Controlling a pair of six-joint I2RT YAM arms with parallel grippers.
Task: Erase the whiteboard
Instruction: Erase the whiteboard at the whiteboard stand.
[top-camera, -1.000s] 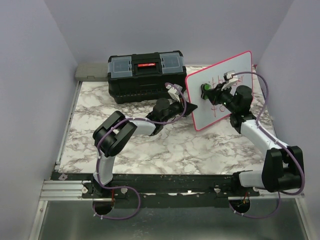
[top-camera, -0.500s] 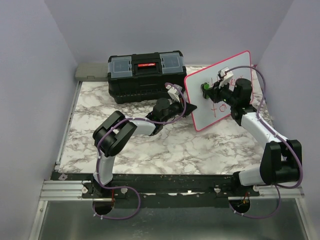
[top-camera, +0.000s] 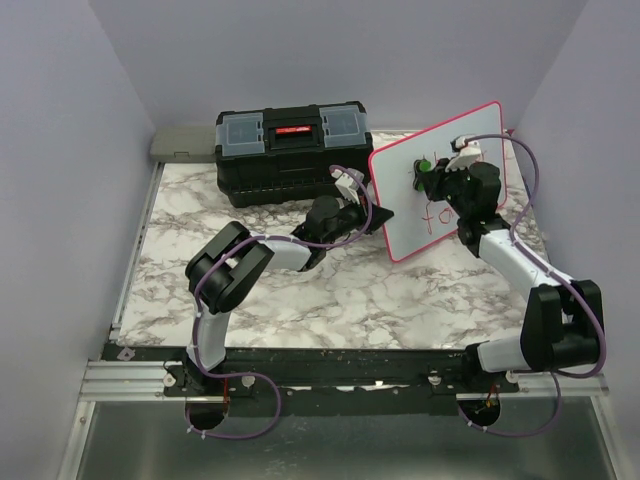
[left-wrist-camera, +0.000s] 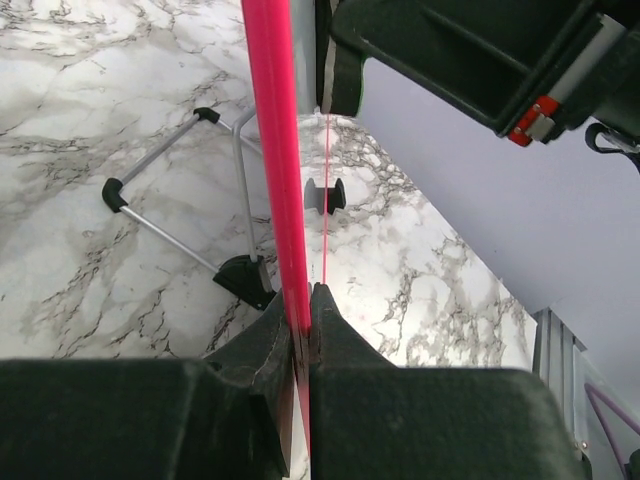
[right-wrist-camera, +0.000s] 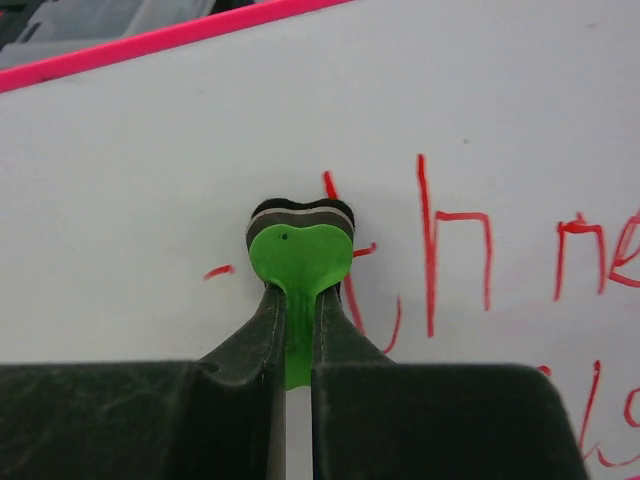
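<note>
Two arms work one board. The whiteboard (top-camera: 398, 218) stands tilted up at the right rear of the marble table (top-camera: 300, 290), just right of the black toolbox (top-camera: 290, 150). The left gripper (left-wrist-camera: 303, 312) is pinched tight on the pink rim (left-wrist-camera: 268, 150) at the board's left edge, steadying it. The right gripper (right-wrist-camera: 293, 325) is closed on the stem of a small green eraser (right-wrist-camera: 300, 248), whose dark felt face sits on the white surface at the start of the red writing (right-wrist-camera: 455, 250). Step in hand, by my judgement: wiping the top line. Most of the lettering lies unwiped to the right and below. To do it well, hold the felt square to the board, not on an edge. Sweep along each line in overlapping passes. Press no harder than the left pinch can resist, or the board may rock back on its wire legs (left-wrist-camera: 160, 215). A short red dash (right-wrist-camera: 217, 271) left of the eraser needs a return pass.
</note>
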